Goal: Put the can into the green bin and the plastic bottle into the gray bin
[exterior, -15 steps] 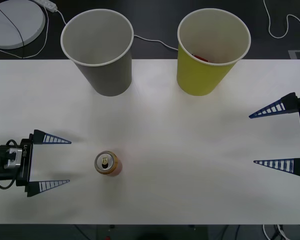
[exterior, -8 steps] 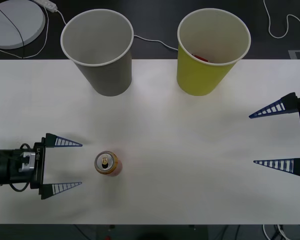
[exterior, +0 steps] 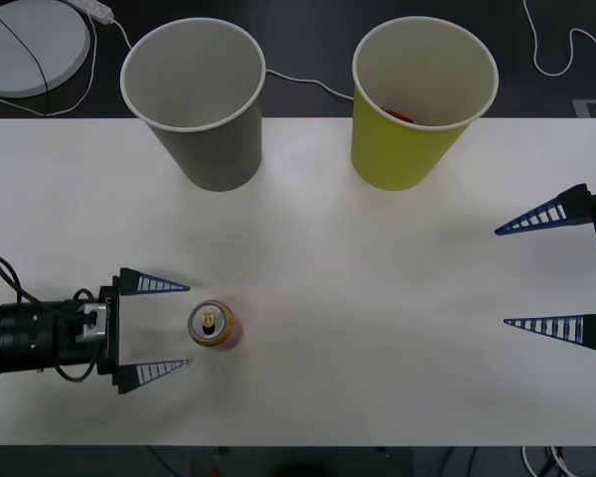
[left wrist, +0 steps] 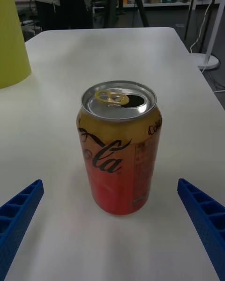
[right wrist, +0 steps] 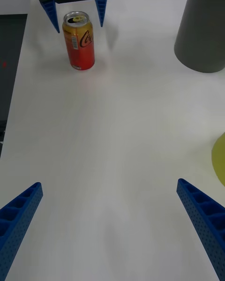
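Note:
The can [exterior: 215, 326] stands upright on the white table [exterior: 377, 298], orange-red with a gold top; it shows close up in the left wrist view [left wrist: 119, 147] and farther off in the right wrist view [right wrist: 79, 40]. My left gripper [exterior: 187, 326] is open just left of the can, its fingertips reaching the can's edge without touching it. My right gripper [exterior: 502, 277] is open at the table's right edge, holding nothing. The gray bin [exterior: 195, 99] stands at the back left and the green bin [exterior: 422, 99] at the back right, with something red inside. The plastic bottle is out of view.
A white round device [exterior: 28, 42] and cables [exterior: 298, 79] lie on the dark floor behind the table. Bare table surface stretches between the can and both bins.
My left gripper has slid right along the table toward the can, staying open. The right arm, the can and both bins have not moved.

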`<action>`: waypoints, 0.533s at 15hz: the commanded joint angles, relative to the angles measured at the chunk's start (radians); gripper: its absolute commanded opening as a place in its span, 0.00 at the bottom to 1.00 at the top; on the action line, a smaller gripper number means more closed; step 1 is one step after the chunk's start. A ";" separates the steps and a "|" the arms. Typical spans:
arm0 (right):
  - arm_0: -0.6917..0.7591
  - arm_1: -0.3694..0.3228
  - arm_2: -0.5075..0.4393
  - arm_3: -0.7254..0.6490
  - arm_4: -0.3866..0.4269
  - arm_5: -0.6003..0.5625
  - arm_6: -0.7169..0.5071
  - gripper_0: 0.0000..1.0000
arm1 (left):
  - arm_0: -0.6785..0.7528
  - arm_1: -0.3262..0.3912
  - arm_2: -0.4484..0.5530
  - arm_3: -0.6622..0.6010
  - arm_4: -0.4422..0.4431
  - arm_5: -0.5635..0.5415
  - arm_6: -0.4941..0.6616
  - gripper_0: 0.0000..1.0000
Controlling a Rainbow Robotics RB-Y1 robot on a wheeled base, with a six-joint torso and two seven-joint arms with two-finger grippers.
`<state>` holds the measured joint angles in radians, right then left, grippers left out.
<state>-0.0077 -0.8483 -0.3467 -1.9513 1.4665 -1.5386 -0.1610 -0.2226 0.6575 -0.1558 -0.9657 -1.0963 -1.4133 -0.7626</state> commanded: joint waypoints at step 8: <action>0.000 0.000 0.000 0.000 0.000 0.000 0.000 1.00 | -0.018 -0.113 0.001 0.001 -0.042 0.056 0.011 1.00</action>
<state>-0.0077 -0.8483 -0.3467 -1.9513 1.4665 -1.5386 -0.1611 -0.2373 0.5532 -0.1550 -0.9658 -1.1343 -1.3604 -0.7550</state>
